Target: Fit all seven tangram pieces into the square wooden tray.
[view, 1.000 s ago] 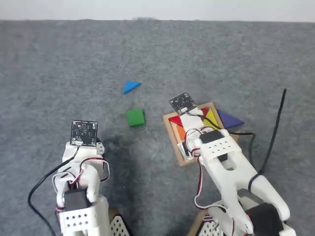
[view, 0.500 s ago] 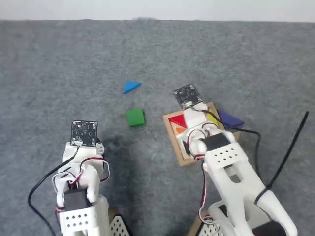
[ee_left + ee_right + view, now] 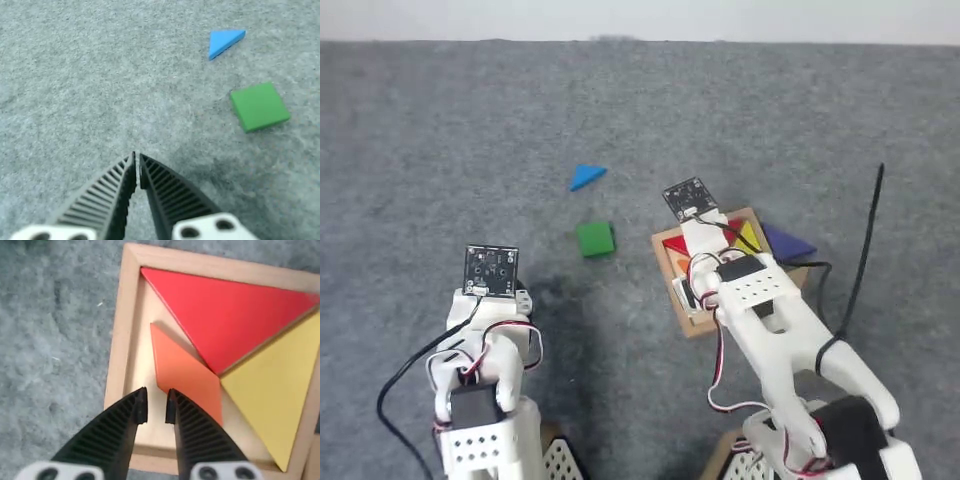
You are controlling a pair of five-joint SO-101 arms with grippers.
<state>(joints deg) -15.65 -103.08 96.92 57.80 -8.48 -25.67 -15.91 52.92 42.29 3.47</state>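
The square wooden tray [image 3: 117, 360] holds a red triangle [image 3: 225, 310], a yellow triangle [image 3: 275, 390] and an orange parallelogram [image 3: 187, 377] lying flat on its bare floor. My right gripper [image 3: 156, 407] hovers at the near tip of the orange piece, fingers a narrow gap apart with nothing between them. In the high view the right arm covers most of the tray [image 3: 672, 262]. A blue triangle [image 3: 586, 177] and a green square [image 3: 595, 239] lie on the carpet left of the tray. My left gripper [image 3: 137, 159] is shut and empty, short of the green square [image 3: 259, 106] and blue triangle [image 3: 225, 41].
A purple piece [image 3: 786, 242] lies on the carpet just right of the tray. Grey carpet covers the whole table. A black cable [image 3: 865, 250] arcs up from the right arm. Open carpet stretches across the back and the left.
The right arm pushed forward over the tray, then drew back a little to the left. The left arm, the blue triangle and the green square stayed put.
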